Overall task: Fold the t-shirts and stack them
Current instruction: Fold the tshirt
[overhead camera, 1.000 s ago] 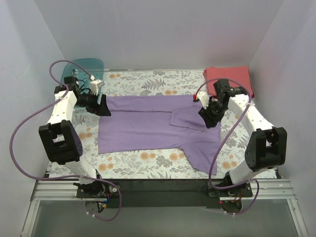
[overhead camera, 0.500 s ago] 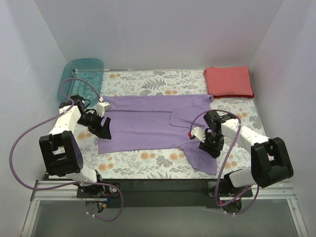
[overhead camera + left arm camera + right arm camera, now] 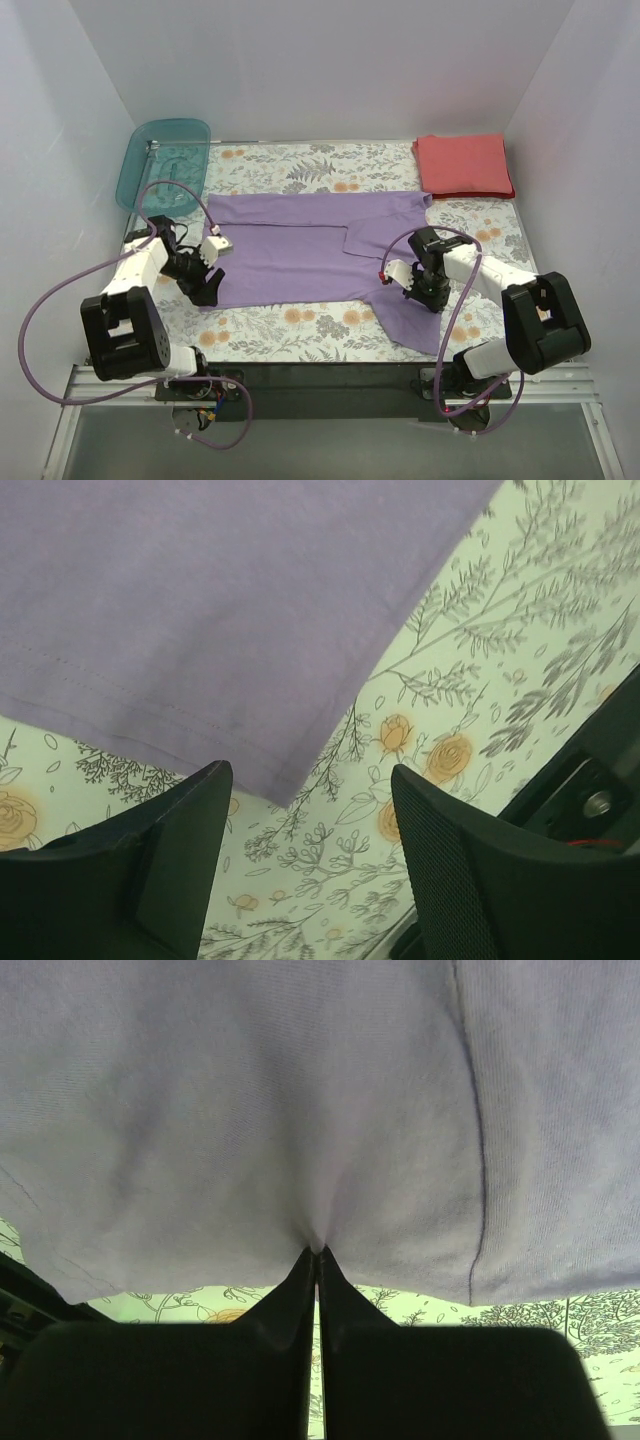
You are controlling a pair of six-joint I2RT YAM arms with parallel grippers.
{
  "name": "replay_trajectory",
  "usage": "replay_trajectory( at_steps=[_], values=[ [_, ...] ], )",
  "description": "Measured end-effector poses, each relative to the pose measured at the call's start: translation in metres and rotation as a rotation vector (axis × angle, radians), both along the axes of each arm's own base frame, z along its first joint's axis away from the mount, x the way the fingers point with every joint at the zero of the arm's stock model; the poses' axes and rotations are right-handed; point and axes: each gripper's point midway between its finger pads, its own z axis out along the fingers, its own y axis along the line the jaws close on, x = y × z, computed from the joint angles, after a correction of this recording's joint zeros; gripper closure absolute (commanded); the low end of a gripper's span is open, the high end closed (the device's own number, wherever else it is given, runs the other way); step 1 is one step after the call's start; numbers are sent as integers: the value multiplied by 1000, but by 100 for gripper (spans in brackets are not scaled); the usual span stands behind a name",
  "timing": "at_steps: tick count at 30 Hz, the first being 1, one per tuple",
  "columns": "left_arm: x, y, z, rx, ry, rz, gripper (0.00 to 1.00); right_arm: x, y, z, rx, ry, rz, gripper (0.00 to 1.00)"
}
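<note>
While the lavender shirt [image 3: 300,255] is spread across the table [image 3: 300,165], its near right part is pinched by the right gripper [image 3: 316,1252]; its near left corner is seen just beneath the wide-open left gripper [image 3: 305,775].

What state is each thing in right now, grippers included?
purple t-shirt: lying on the table, only its far side folded over.
coral-red t-shirt: folded, lying at the far right corner.
teal bin: upright at the far left, no shirt in it.
left gripper: open at the purple t-shirt's hem corner, not gripping.
right gripper: shut, pinching the purple t-shirt's cloth.
</note>
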Motion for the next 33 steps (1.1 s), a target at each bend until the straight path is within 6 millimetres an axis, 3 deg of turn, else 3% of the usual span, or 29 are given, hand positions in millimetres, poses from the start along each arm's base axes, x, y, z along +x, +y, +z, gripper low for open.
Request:
replay_trajectory(
  at_steps=[8, 20, 28, 33],
  values=[
    [-15, 10, -12, 83, -115, -254, 45, 1, 1, 1, 4, -8, -3, 99],
    [-25, 22, -42, 153, -135, -421, 59, 4, 1, 2, 5, -22, -4, 99],
    [-15, 27, -44, 216, -240, -461, 93, 6, 1, 8, 15, -53, -4, 99],
    [-16, 27, -43, 217, -242, -468, 100, 8, 2, 24, 43, -119, -4, 99]
  ],
)
